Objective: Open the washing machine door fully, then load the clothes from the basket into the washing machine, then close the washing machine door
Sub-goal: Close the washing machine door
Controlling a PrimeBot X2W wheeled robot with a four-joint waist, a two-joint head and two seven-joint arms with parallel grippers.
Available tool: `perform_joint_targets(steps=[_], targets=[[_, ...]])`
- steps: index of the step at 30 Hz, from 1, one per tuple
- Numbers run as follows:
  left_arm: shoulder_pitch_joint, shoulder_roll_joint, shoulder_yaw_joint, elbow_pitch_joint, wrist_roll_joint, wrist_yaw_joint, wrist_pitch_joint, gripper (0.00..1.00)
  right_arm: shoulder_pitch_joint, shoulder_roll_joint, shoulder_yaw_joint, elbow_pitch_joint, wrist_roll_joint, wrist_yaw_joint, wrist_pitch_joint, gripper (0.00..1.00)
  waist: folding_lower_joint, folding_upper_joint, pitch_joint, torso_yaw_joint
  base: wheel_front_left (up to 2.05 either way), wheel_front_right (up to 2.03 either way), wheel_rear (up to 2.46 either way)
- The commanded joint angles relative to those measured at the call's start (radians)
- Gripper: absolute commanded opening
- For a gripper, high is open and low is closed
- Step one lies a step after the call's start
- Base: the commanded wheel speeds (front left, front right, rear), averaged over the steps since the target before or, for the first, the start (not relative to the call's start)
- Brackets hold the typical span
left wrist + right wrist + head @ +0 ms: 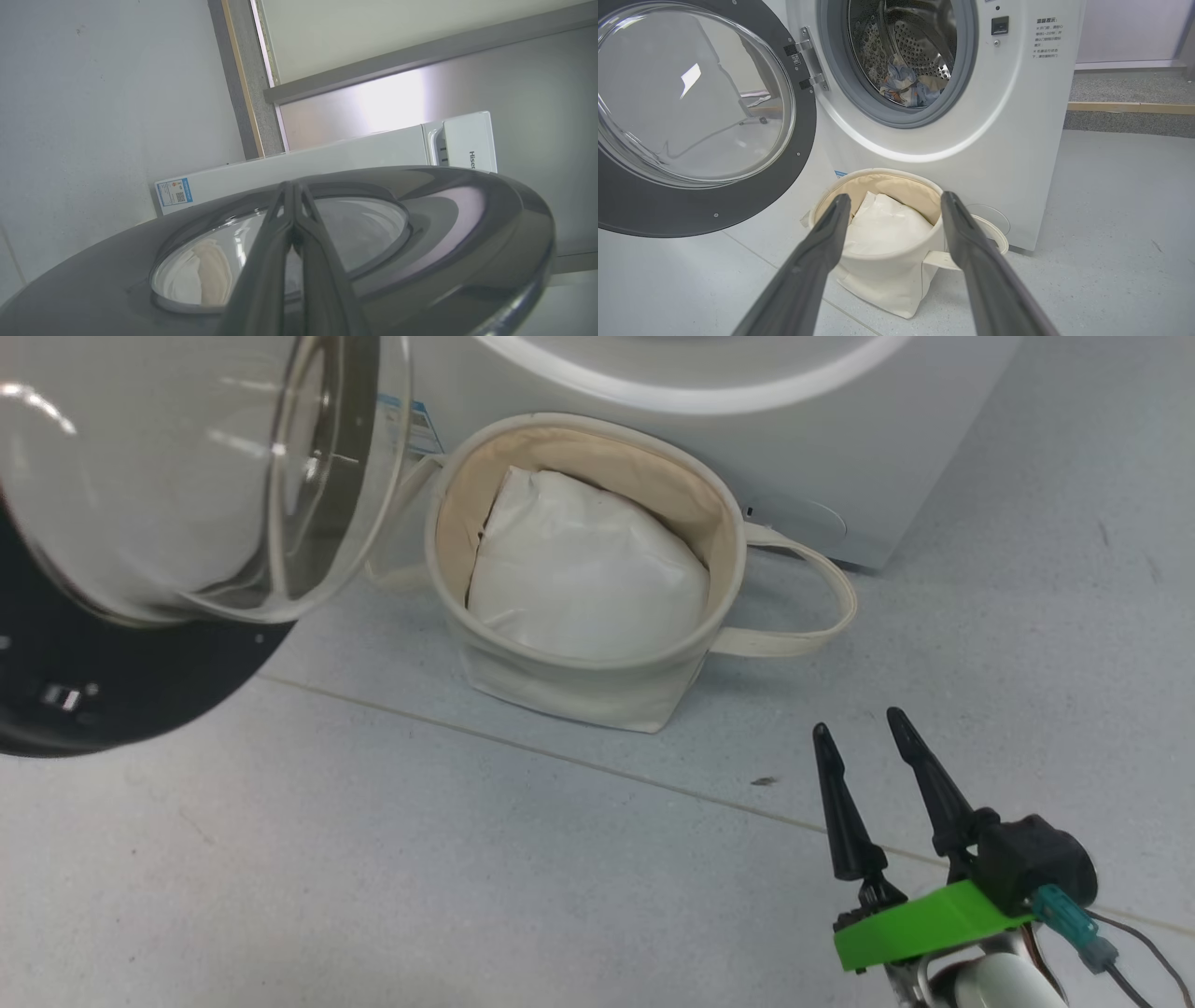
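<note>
Clothes (906, 88) lie in drum (920, 37); washing machine door (691, 214) open. Left gripper (293, 186) closed, empty, at its glossy outer side; right gripper (859, 721) spread, empty. Risk: closing push may skid off.

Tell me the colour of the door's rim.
Black; the washing machine door's rim shows best in the right wrist view.

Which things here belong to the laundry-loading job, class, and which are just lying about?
Job: washer, door, clothes, basket.
Lying about: white bundle, label.
</note>
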Motion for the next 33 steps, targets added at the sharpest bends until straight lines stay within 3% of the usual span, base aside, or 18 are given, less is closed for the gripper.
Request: perform_joint_targets(steps=[1, 14, 26, 33], targets=[[-0.004, 0.034, -0.016, -0.056, -0.005, -0.007, 0.055, 0.0, -0.01, 0.01, 0.024, -0.024, 0.008, 0.0, -0.012, 1.0, 0.0001, 0.0, -0.013, 0.01, 0.0, 0.0, 0.0], [0.101, -0.046, -0.123, -0.22, 0.003, -0.006, 0.226, 0.0, -0.002, 0.061, 0.041, 0.004, 0.029, 0.0, -0.012, 1.0, 0.0001, 0.0, -0.101, 0.023, 0.0, 0.0, 0.0], [0.192, -0.214, -0.222, -0.417, -0.026, 0.009, 0.307, 0.0, 0.002, 0.079, 0.022, 0.009, 0.059, 0.0, -0.012, 1.0, 0.0001, 0.0, -0.15, -0.008, 0.0, 0.0, 0.0], [0.206, -0.299, -0.268, -0.437, -0.002, 0.017, 0.271, 0.0, 0.007, 0.079, 0.024, 0.008, 0.092, 0.0, -0.012, 1.0, 0.0001, 0.0, -0.175, -0.055, 0.0, 0.0, 0.0]])
